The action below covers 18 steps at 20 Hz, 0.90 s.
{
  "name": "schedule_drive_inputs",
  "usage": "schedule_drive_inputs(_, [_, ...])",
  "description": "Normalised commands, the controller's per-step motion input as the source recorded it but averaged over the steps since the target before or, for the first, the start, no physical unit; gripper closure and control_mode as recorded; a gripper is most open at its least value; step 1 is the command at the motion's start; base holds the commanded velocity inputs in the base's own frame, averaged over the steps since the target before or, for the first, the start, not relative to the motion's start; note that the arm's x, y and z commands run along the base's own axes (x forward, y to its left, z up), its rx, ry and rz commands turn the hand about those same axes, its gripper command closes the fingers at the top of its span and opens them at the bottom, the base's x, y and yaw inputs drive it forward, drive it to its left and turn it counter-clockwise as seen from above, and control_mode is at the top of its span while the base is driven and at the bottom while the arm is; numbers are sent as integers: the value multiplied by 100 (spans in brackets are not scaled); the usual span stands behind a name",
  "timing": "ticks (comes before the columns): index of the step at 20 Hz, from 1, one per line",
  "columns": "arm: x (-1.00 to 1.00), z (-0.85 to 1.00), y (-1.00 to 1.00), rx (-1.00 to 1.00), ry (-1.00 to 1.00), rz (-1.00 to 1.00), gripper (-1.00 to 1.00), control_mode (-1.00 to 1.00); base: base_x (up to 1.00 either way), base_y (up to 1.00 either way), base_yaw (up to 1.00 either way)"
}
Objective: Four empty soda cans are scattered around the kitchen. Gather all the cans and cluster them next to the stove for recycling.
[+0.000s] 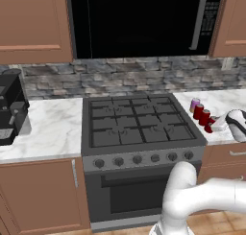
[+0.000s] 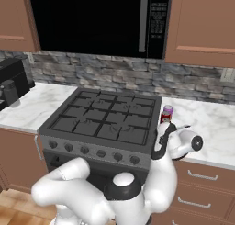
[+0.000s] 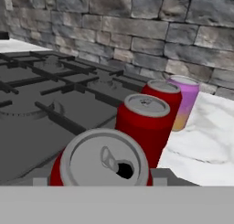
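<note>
Apparently 4 soda cans (image 3: 145,127), beside stove (image 1: 139,123)

No text, label or number can be read on anything here

The glossy white robot arm (image 2: 137,192) has thick rounded tubular links, dark grey joint caps and a black band near its wrist.

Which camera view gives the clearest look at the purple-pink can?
The hand view: the purple-pink can stands at the far end of the row, its silvery top and orange-tan band plain, behind three red cans. The left base view shows it small, beside the stove. In the right base view a red can partly hides it.
</note>
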Motion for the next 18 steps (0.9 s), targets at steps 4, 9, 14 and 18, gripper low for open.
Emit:
schedule_drive_inputs(4, [10,-43,-1,2,0,6,100,-100,0,0,0])
schedule_drive_inputs(9, [-15,-43,0,0,0,6,100,-100,0,0,0])
schedule_drive_inputs(14, [-20,-36,0,-1,0,5,100,-100,0,0,0])
schedule_drive_inputs(18, [-3,-34,0,-4,0,2,100,-100,0,0,0])
